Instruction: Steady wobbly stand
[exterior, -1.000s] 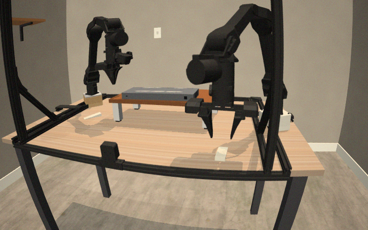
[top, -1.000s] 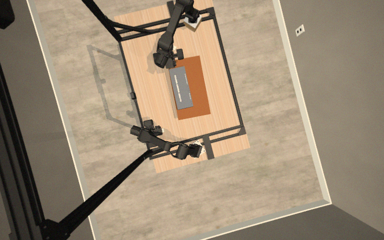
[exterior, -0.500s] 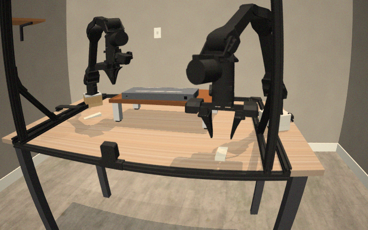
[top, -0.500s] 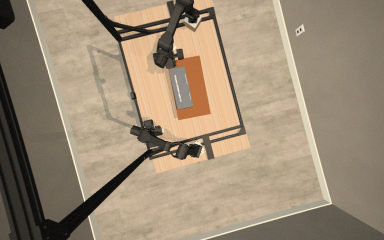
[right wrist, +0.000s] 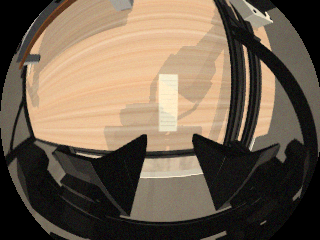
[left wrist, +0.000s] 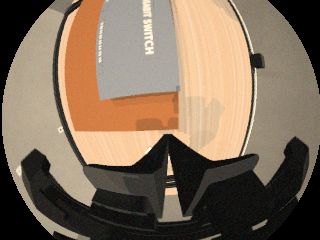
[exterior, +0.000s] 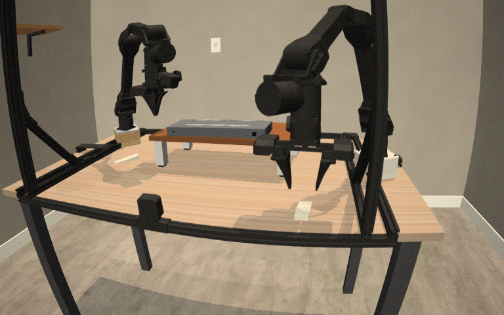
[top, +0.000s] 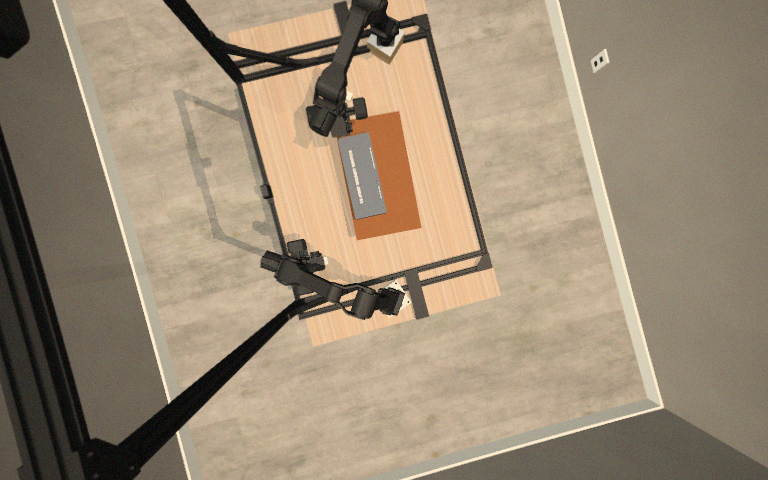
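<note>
Wedge [top: 326, 260] [exterior: 303, 210] [right wrist: 168, 102] lies below my right jaws [top: 321, 259] [exterior: 303, 189], half-open, empty; its long axis runs between the fingertips.

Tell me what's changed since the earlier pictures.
Nothing has visibly moved, and nothing was gripped or released. The left gripper stays shut, the right gripper open; network switch, stand and both wedges are where they were.
</note>
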`<state>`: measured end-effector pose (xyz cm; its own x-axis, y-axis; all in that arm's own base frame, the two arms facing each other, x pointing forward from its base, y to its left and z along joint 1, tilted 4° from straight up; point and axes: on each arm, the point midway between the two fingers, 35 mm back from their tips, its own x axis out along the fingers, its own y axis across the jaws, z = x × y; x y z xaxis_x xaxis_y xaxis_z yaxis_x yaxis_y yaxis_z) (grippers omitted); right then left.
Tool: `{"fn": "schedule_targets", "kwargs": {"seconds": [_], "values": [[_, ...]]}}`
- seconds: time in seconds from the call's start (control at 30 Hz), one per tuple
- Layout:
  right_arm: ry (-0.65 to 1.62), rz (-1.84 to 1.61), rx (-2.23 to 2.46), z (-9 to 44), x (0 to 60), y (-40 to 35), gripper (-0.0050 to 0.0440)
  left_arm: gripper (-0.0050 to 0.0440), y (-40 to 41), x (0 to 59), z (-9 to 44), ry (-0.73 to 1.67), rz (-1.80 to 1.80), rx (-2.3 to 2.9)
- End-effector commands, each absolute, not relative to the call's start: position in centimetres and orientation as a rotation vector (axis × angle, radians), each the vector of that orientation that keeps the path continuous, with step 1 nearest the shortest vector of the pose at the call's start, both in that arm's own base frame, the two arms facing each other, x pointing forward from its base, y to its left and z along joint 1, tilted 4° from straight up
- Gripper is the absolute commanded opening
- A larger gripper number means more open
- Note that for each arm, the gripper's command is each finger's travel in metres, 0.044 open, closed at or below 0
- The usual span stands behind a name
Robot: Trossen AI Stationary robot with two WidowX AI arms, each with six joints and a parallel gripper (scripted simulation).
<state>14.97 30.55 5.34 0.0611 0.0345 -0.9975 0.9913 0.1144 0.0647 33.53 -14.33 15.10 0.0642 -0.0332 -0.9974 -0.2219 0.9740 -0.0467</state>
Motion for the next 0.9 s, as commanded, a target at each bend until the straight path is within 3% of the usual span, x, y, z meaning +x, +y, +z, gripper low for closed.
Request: {"fn": "schedule_targets", "kwargs": {"seconds": [0.0,0.77,0.87], "values": [[1.238,-1.07,1.174,5.3,14.9,30.5,0.0245,0.0,-14.3,33.5,15.1,1.503,0.144,-0.207],[1.238,-1.07,1.174,5.3,14.9,30.5,0.0245,0.0,-14.3,33.5,15.1,1.503,0.144,-0.207],[1.315,-0.856,1.209,7.6,16.3,33.4,0.0245,0.0,-14.3,33.5,15.1,1.503,0.144,-0.207]]}}
